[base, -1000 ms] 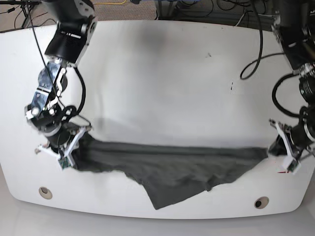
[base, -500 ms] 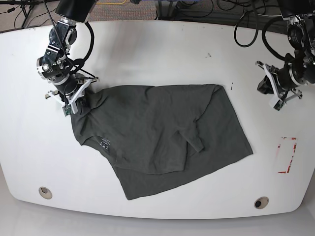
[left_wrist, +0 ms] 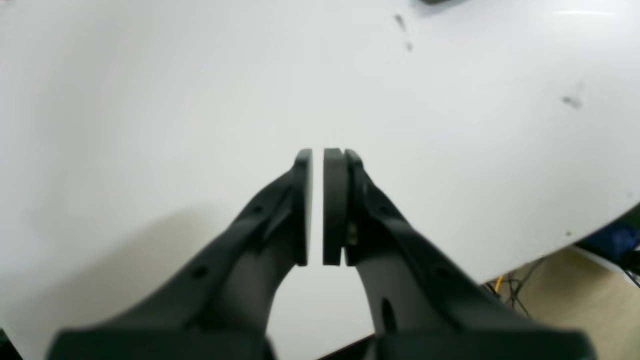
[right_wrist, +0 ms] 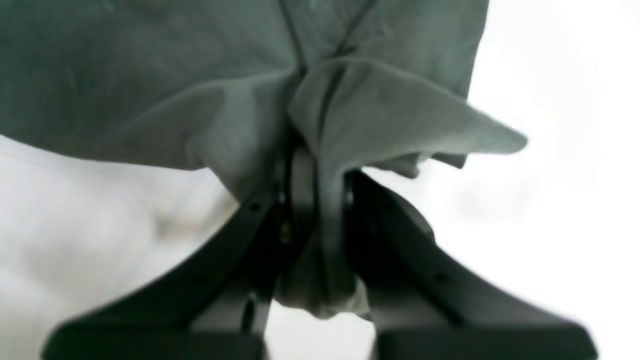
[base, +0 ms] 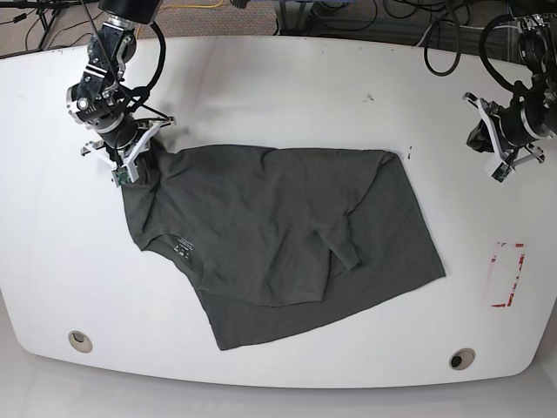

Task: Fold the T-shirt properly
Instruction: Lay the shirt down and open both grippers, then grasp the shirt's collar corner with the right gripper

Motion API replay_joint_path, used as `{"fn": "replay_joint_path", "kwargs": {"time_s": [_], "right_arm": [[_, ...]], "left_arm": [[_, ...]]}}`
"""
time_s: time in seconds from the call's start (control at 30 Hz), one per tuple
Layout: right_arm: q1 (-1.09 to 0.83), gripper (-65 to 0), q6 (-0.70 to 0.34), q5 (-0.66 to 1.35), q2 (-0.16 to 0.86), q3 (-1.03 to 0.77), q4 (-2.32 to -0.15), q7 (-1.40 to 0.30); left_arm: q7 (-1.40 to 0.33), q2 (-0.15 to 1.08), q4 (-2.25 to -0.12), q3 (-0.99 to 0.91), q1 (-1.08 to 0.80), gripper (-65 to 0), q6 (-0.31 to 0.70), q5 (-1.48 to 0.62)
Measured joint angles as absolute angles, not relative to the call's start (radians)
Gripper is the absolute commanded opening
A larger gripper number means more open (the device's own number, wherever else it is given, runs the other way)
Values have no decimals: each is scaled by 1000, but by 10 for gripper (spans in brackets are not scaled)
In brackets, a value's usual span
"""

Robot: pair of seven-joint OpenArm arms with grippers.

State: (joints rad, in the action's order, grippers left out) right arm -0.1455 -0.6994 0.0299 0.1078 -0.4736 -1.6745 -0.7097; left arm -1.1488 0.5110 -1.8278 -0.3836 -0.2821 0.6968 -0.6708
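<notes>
The T-shirt [base: 278, 235] lies spread but creased on the white tabletop [base: 261, 87], one sleeve folded over its middle. The right gripper [right_wrist: 320, 200] is clenched on a bunched corner of it, the cloth hiding the fingertips. The left gripper [left_wrist: 317, 205] is closed on nothing above bare tabletop, well apart from the cloth; its base is cut off.

a: the t-shirt [base: 278, 235]?
b: dark charcoal grey, spread mostly flat on the white surface, skewed diagonally. crew neck open toward the near-left, small label visible inside the collar.
a: wrinkles?
b: one sleeve folded over the body mid-shirt. far-left corner bunched and lifted off the surface. hem runs along the near-right.
</notes>
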Motion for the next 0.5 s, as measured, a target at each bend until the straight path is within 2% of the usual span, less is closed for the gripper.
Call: {"fn": "replay_joint_path", "kwargs": {"time_s": [0.33, 0.5], "right_arm": [[-142, -13, -699, 27, 110, -474, -1765, -767], [-127, 0, -700, 31, 109, -472, -1817, -763]], "left_arm": [[-1193, 508, -1829, -383, -197, -626, 698, -677], [-1242, 508, -1829, -383, -152, -625, 698, -674]]}}
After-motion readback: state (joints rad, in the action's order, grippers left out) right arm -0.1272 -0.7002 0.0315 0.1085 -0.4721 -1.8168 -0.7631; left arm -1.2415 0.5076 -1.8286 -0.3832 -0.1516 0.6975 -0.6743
